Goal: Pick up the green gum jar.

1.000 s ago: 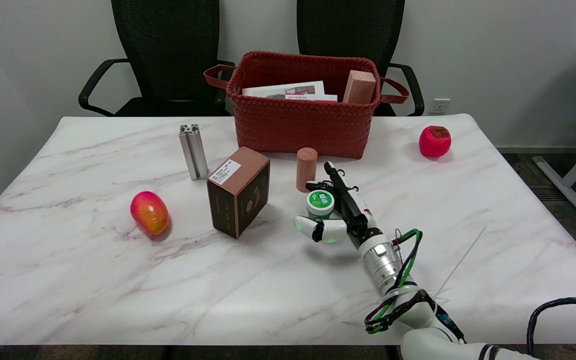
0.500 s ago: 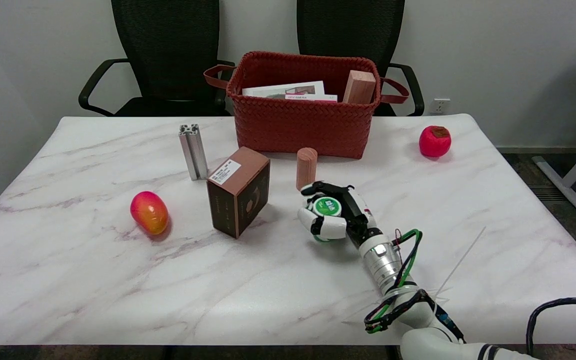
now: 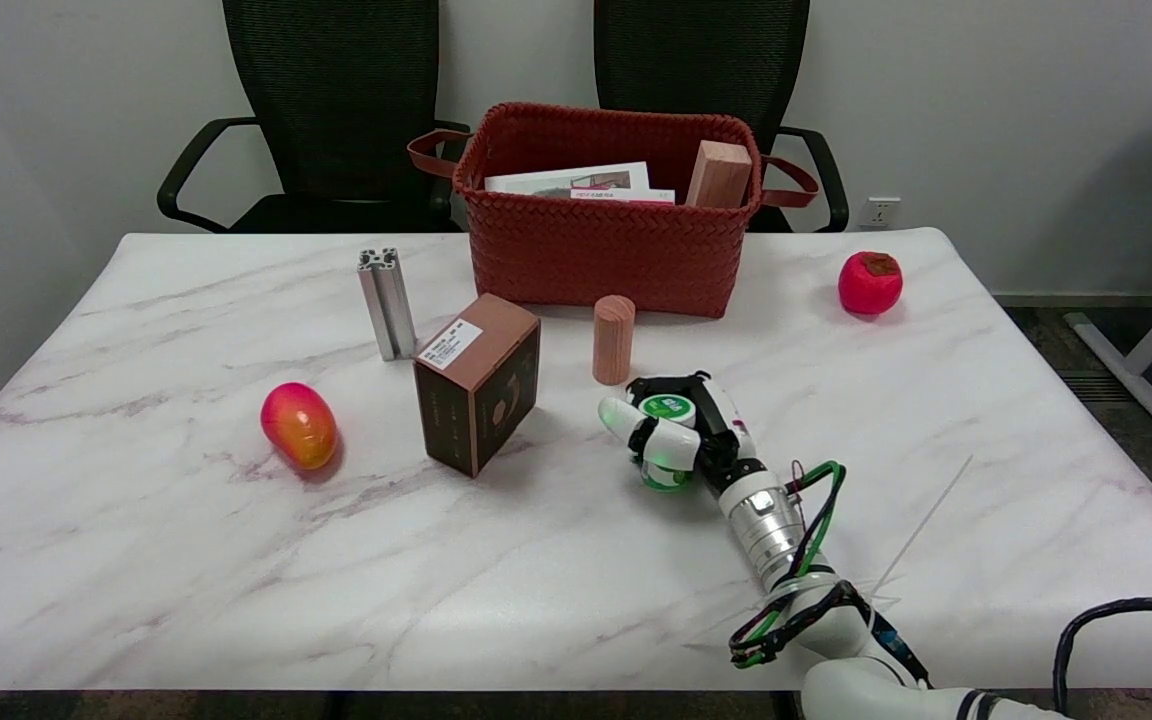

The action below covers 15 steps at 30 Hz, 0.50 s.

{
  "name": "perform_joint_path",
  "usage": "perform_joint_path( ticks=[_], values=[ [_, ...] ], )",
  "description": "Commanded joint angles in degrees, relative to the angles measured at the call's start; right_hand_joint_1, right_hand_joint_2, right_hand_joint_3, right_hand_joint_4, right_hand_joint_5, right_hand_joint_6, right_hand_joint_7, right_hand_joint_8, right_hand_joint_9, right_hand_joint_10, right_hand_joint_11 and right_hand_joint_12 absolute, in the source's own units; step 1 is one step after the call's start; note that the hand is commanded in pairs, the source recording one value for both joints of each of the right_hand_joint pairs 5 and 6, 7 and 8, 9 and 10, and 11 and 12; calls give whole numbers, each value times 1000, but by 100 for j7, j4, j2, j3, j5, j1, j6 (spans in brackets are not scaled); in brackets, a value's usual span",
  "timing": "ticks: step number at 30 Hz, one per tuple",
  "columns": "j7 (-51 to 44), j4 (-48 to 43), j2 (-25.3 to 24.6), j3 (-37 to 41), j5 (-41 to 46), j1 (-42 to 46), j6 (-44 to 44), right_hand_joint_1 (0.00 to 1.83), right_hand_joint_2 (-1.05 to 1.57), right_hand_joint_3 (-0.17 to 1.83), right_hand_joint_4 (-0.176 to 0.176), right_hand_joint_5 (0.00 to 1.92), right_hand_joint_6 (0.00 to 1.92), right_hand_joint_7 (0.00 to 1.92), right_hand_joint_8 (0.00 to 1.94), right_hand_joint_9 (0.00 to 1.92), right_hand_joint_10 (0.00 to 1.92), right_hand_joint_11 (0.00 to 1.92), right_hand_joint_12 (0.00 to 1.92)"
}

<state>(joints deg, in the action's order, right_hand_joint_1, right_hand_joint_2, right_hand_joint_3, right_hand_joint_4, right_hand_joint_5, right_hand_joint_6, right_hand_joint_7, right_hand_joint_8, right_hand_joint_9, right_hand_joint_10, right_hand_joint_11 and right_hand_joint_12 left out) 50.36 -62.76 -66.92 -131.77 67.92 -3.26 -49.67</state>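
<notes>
The green gum jar has a white lid with a green label and sits inside my right hand near the table's middle. My fingers are wrapped around its sides, thumb across the front, so I grip it. Only the lid and the green bottom edge show; the rest is hidden by the fingers. The jar is still on the table. My right arm reaches in from the lower right.
A wooden cylinder stands just behind the hand. A brown box lies to the left, with a metal profile and a mango beyond. A red basket sits at the back, a red fruit at back right.
My fingers, spread beside the jar a second ago, have curled around it. The hand with the jar has shifted slightly to the right and toward the near edge.
</notes>
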Motion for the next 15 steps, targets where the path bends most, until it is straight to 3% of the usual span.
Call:
perform_joint_path(
  ticks=[1, 15],
  values=[
    [169, 15, -15, 9, -34, 50, -74, 975, 950, 664, 0, 1920, 1920, 1686, 1686, 1611, 1611, 1597, 1597],
    [169, -217, 1, 105, -206, -46, -630, 968, 995, 615, 0, 1769, 1769, 1706, 1706, 1645, 1645, 1740, 1740]
  ],
)
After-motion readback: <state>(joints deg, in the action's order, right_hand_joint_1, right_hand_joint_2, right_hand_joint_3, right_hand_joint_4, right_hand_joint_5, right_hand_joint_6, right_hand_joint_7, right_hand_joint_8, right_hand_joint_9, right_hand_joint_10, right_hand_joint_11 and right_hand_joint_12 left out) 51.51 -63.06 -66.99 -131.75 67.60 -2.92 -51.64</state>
